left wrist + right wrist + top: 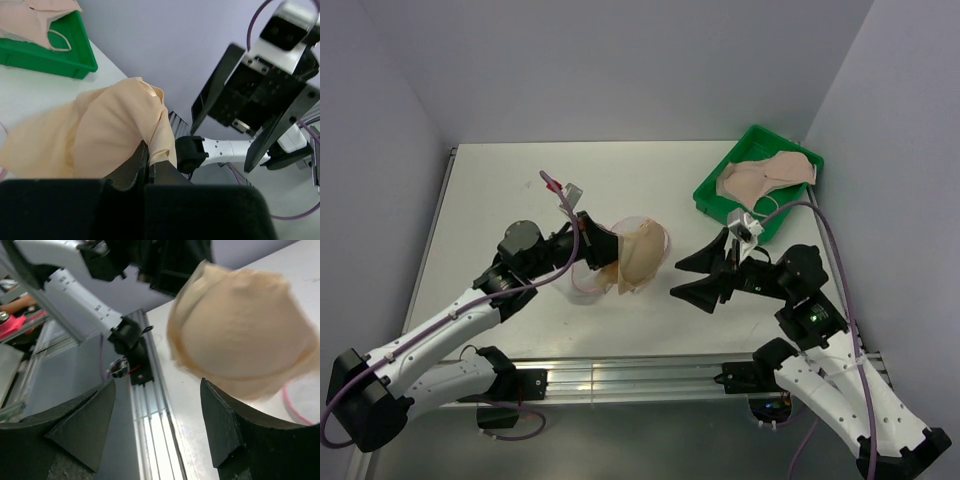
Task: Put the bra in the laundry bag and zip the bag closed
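Observation:
My left gripper (597, 250) is shut on an edge of the peach-beige bra (642, 255) and holds it up over the table. In the left wrist view the jaws (148, 162) pinch a fold of the bra (100, 130). The laundry bag (582, 284), white mesh with pink trim, lies under and left of the bra, mostly hidden by it. Its pink trim shows in the right wrist view (295, 410). My right gripper (694, 275) is open and empty, just right of the bra. In the right wrist view the right gripper (157, 425) faces the bra (245, 340).
A green tray (720, 195) at the back right holds more peach garments (770, 172); it also shows in the left wrist view (55, 57). The table's front edge and metal rail (640, 372) lie well in front of both grippers. A pink-tipped cable (552, 184) rises behind the left wrist.

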{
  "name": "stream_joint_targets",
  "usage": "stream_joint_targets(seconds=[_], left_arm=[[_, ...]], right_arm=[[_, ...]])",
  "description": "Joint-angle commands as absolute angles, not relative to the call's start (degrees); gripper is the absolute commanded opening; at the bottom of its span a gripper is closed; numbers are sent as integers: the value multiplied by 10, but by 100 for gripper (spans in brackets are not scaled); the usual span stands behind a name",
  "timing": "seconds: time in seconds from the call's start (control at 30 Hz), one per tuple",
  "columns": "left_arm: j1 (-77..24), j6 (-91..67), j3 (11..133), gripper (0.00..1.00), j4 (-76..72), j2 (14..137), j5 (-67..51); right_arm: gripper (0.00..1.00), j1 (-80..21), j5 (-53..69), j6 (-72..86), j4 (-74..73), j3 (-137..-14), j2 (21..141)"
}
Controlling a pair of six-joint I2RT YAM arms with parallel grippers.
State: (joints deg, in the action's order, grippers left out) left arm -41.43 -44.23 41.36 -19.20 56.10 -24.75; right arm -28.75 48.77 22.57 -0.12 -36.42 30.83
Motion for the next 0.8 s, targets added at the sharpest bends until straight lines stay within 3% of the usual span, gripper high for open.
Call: stream_joint_targets(seconds=[0.0, 0.2, 0.37, 0.7, 0.77], left_arm=[[-414, -434, 405, 0, -222, 547, -294], [-414, -420, 385, 0, -227, 518, -380], [-415, -421, 373, 0, -242, 495, -431], [-414, -415, 394, 0, -249, 508, -453], [-414, -413, 398, 0, -246, 515, -457]], right_arm=[[77, -291, 428, 179, -18, -441, 348], [96, -286, 451, 36, -64, -538, 465], [96, -287, 635, 31, -77, -570, 552], [98, -332, 693, 92, 18, -499, 543], [93, -342, 694, 122, 61, -477, 542]])
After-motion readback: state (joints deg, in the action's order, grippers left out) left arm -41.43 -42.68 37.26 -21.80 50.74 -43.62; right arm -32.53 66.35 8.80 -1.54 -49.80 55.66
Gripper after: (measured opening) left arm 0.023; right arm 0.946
